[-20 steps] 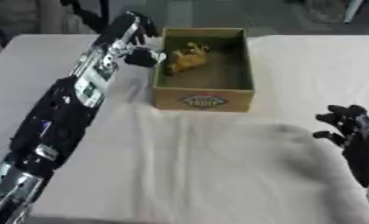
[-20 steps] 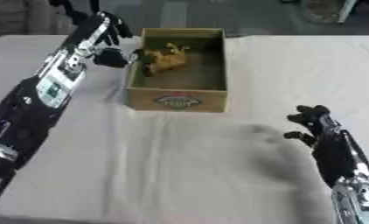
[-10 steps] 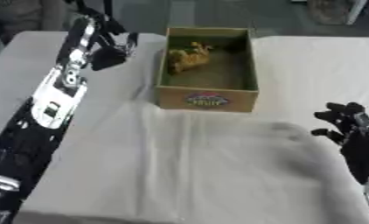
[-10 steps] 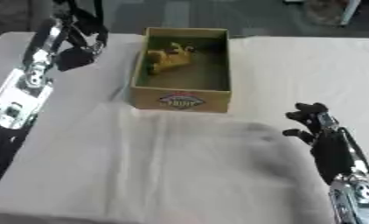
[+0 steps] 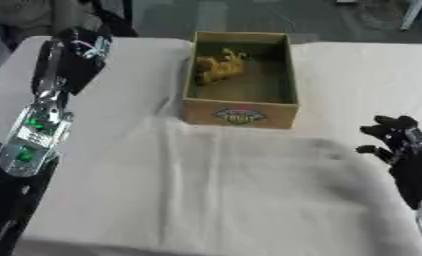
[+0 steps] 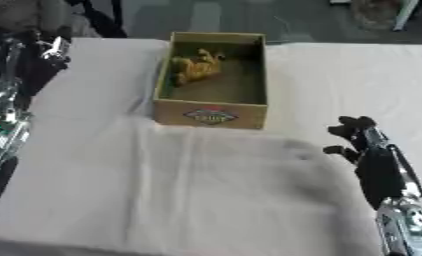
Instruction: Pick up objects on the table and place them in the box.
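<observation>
Cardboard makes up the box, a brown open-topped carton standing toward the far side of the table, its long sides running away from the camera and a printed oval label on the near wall. Inside lies 1 object, a yellow-tan toy, lumpy and irregular in outline; it sits on the box floor in the far left part, against or just beside the left wall. The rest of the box floor shows bare and dark. A white cloth covers the table, with soft creases running from the box toward the near edge.

On the left, the robot's left arm stretches up along the left edge of the table, silver plates with green lights on its forearm. Its left hand hangs over the far left corner of the cloth, well apart from the box and level with the box's far half. The hand looks dark and bunched, and whether its fingers are curled or straight cannot be told; nothing can be seen in it.

At the lower right, the right hand hovers beside the table's right edge, fingers pointing sideways, spread and relaxed, with nothing in them, near the box's front right corner but clear of it.
</observation>
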Available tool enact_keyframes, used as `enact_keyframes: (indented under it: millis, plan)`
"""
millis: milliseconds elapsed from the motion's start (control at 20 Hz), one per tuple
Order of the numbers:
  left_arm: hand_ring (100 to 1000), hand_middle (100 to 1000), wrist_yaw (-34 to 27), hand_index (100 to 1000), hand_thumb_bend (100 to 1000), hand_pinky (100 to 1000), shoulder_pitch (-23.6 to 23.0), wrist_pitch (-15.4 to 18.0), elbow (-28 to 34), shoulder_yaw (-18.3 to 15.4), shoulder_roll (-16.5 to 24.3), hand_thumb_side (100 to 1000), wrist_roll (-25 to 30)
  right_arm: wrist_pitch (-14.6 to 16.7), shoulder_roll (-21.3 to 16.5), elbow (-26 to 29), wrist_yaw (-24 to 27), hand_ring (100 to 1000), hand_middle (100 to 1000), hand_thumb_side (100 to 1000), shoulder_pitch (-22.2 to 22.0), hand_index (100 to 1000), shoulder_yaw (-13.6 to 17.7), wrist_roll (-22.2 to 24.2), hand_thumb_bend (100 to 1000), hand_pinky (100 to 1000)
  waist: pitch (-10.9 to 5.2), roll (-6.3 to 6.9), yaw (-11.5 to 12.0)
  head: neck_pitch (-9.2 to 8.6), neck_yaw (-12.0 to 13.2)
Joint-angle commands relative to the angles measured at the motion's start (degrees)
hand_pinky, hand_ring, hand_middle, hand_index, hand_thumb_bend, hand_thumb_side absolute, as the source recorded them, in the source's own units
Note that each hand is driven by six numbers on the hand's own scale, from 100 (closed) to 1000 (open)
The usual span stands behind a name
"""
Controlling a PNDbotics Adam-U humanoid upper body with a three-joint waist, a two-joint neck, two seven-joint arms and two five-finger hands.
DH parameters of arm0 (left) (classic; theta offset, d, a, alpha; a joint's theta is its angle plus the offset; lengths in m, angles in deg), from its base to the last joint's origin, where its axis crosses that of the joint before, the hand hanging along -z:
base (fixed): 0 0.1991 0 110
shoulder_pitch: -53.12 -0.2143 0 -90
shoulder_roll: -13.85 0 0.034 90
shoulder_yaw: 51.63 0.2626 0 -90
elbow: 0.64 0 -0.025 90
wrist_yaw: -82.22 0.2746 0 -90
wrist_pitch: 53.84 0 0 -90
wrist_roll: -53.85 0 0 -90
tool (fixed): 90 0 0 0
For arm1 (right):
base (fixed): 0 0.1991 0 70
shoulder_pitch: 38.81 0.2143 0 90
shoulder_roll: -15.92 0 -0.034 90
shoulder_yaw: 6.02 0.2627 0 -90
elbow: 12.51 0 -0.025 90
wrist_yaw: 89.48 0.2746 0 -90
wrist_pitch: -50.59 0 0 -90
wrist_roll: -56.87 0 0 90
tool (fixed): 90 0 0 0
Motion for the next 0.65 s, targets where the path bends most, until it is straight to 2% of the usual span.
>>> enact_keyframes:
  millis: [50,650]
  plan:
    - [481,501,-3.2,578,253,491,-0.5,0.8,2.1,-1.0,0.0,610,-0.7,0.4,-0.8,1.1,0.4,823,608,736,0.3,765,0.4,0.0,100,594,-1.04,0.12,0.1,0.54,0.0]
    - [456,477,-6.4,567,265,472,-2.8,1.9,3.6,-0.3,-3.4,629,-0.4,0.5,-0.8,1.1,0.6,824,609,737,0.2,766,0.4,0.0,100,594,-0.64,0.21,0.2,0.78,-0.7]
